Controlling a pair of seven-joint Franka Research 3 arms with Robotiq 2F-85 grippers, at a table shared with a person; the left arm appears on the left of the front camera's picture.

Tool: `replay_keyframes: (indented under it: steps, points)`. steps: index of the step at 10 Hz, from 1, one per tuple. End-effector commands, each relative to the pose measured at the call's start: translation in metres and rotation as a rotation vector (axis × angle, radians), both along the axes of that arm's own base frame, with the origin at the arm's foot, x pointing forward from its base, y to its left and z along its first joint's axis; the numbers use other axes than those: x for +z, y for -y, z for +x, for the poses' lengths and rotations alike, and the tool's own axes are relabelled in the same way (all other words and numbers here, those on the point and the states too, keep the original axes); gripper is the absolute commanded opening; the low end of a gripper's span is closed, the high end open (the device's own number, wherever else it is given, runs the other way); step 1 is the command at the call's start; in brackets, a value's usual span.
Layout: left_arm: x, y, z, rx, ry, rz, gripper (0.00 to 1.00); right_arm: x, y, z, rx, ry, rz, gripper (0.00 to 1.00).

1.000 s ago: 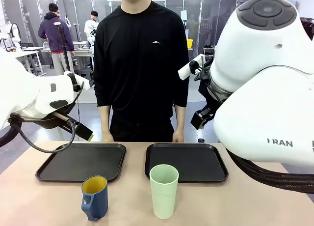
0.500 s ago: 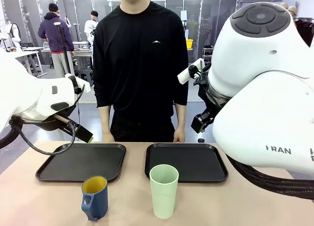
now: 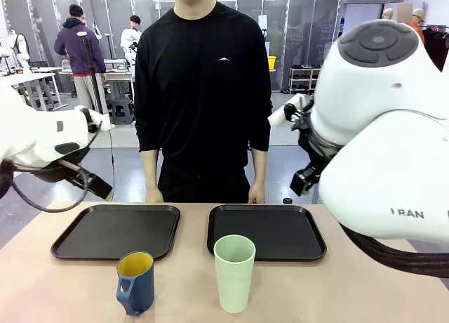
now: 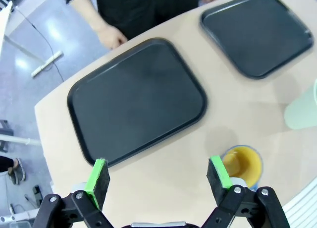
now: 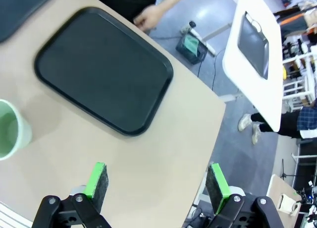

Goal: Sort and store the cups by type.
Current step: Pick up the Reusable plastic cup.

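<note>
**Two cups on the tabletop, both hands released**

Both robot hands hang above the tabletop with jaws spread wide and nothing between the green pads. In the left wrist view, the left hand has the dark blue mug below it, just beyond one pad, with its yellow interior facing up. A black tray lies farther ahead of this hand. The pale green tumbler stands off to the side past the mug, well apart from the pads. In the right wrist view, the right hand is over bare tabletop. The tumbler is off to one side of it, and a second black tray lies ahead. Seen from the front, mug and tumbler stand upright and apart, each before one tray. A person stands at the far edge, one of their hands resting beyond each tray.
</note>
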State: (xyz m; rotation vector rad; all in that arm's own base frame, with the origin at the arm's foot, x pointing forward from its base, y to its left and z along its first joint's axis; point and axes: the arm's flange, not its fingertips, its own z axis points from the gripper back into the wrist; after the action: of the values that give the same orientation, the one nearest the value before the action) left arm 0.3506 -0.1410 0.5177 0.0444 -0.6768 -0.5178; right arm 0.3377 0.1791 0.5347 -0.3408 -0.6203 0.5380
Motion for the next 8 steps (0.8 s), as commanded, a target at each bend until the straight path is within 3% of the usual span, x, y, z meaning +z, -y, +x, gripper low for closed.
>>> replay_keyframes:
  steps: [1, 4, 8]
  points:
    - [-0.033, -0.036, 0.010, 0.023, -0.021, 0.000, 1.00, -0.022, 0.029, 0.030, 0.003, -0.004, 0.019, 1.00]
    - [-0.074, -0.094, 0.042, 0.109, -0.099, -0.042, 1.00, -0.065, 0.074, 0.073, -0.101, -0.092, 0.080, 1.00]
    - [-0.119, -0.127, 0.057, 0.118, -0.175, -0.078, 1.00, -0.121, 0.111, 0.105, -0.140, -0.197, 0.135, 1.00]
